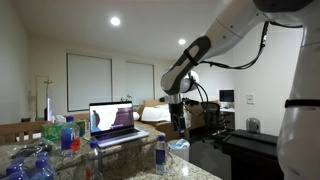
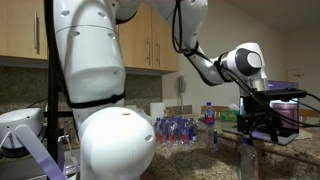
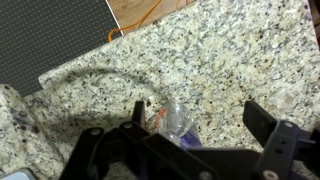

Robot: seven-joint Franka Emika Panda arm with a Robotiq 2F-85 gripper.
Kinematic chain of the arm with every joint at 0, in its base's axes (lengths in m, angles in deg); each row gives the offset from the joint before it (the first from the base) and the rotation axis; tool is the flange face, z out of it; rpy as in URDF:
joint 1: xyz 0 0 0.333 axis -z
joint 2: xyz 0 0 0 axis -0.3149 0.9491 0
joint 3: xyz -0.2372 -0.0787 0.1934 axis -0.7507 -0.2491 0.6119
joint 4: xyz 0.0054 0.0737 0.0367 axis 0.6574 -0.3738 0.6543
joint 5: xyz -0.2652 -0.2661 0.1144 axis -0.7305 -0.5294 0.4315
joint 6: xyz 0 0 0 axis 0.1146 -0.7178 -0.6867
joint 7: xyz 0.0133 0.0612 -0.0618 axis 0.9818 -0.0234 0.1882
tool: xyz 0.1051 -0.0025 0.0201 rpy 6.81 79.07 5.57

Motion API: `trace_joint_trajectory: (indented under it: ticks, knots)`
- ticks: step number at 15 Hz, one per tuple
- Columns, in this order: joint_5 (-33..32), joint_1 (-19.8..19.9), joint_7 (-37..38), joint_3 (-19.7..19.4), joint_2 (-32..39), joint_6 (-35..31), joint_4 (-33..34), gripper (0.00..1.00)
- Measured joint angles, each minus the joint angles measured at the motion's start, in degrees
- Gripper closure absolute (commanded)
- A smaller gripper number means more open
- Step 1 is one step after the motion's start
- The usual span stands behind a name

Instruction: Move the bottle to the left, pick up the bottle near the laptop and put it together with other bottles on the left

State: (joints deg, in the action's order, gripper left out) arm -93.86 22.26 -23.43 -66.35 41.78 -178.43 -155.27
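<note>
End effector (image 3: 195, 110): mine, jaws fully spread, holding nothing. Bottle (image 3: 178, 120): seen below me between my fingers, upright on the speckled granite bench (image 3: 230, 50), near the laptop (image 1: 115, 122). Other bottles (image 2: 178, 128): clustered, well apart.

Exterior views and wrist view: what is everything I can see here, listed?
counter: one, speckled granite, under everything.
laptop: one, grey with bright screen, open on the counter.
bottle: one, clear with blue label, upright on the counter near the laptop.
other bottles: a cluster, number unclear, clear with bluish labels, at the back of the counter.
cabinets: several, wooden, high in the background.
arm: one, white, reaching over the counter.
gripper: one, dark, open, above the counter near the bottle.
</note>
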Motion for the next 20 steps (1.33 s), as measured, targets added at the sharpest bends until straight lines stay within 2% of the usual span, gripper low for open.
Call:
trace_joint_trajectory:
  ticks: [5, 8, 13, 20]
  knots:
    - [0.3, -0.3, -9.4, 0.0, 0.0, 2.1, 0.0, 0.0]
    - [-2.1, -0.2, -9.4, 0.0, 0.0, 2.1, 0.0, 0.0]
    - [-1.6, -0.3, -9.4, 0.1, -0.1, 2.2, 0.1, 0.0]
    - [-1.5, -4.2, -8.0, 5.7, 0.6, 1.6, 1.0, 0.0]
